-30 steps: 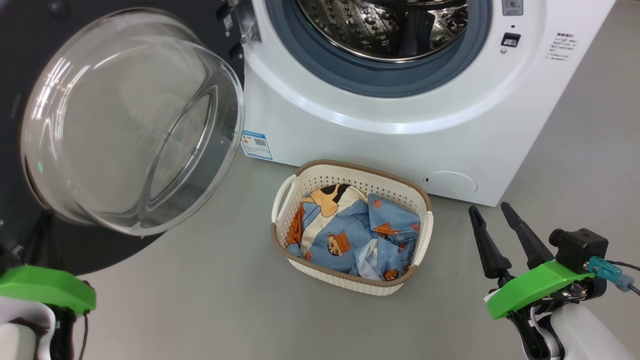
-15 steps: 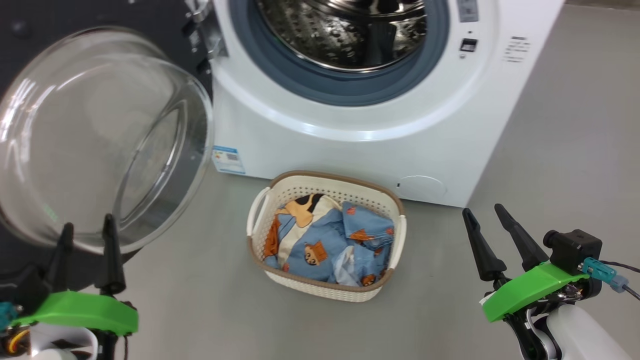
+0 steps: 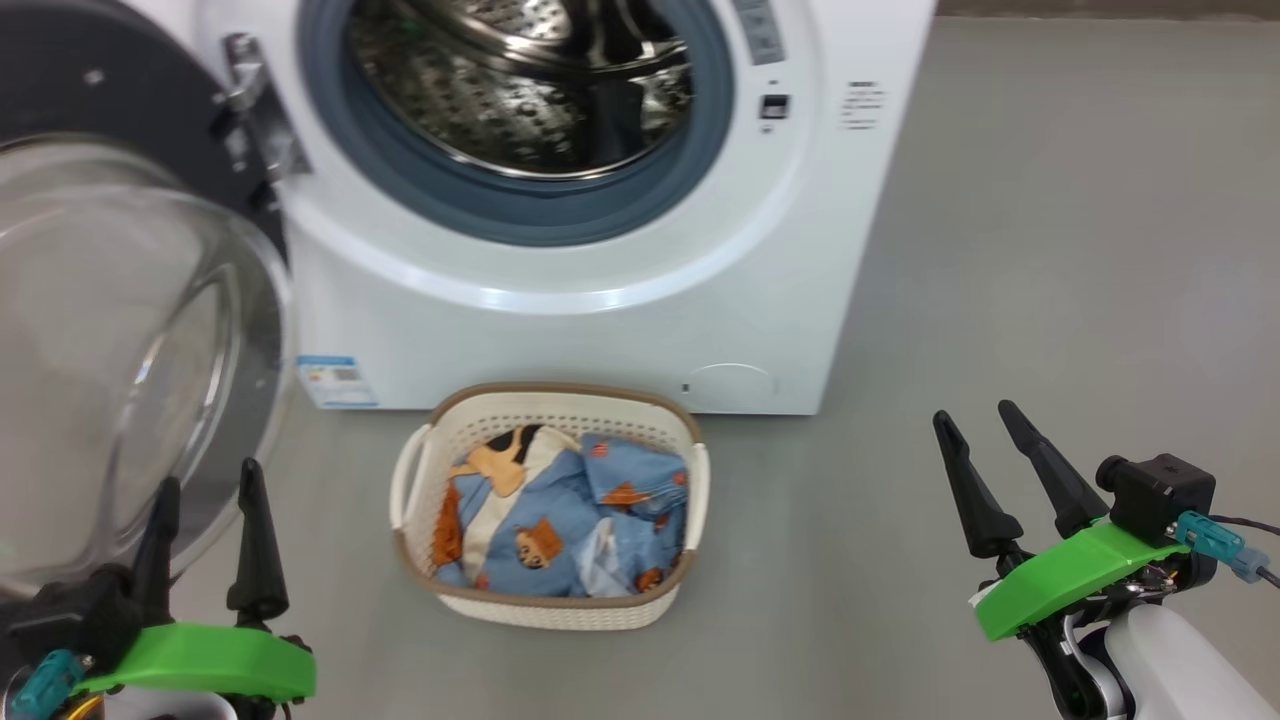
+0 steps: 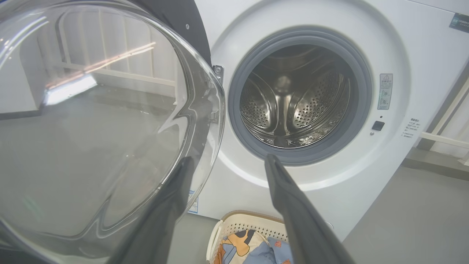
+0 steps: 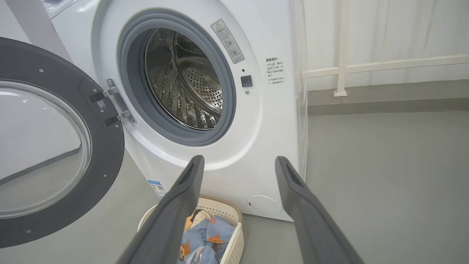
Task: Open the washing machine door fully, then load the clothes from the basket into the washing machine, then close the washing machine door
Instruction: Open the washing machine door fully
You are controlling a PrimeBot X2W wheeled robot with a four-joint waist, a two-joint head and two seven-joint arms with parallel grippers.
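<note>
The door [image 3: 110, 340] stands swung wide at the left of the washer [image 3: 560, 330], glass bowl bulging out, steel drum [image 3: 520, 90] exposed. The basket [image 3: 560, 612] sits on the grey floor [image 3: 1000, 250] just before the washer, blue clothes [image 3: 560, 520] heaped inside. The left gripper [image 3: 209, 475] and right gripper [image 3: 972, 412] hover, fingers apart, empty. The right wrist view adds a white rail [image 5: 384, 65] beyond.

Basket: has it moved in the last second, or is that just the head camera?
No. The basket still sits in front of the washing machine, between its blue sticker and round hatch. The camera shifted, not the basket.
</note>
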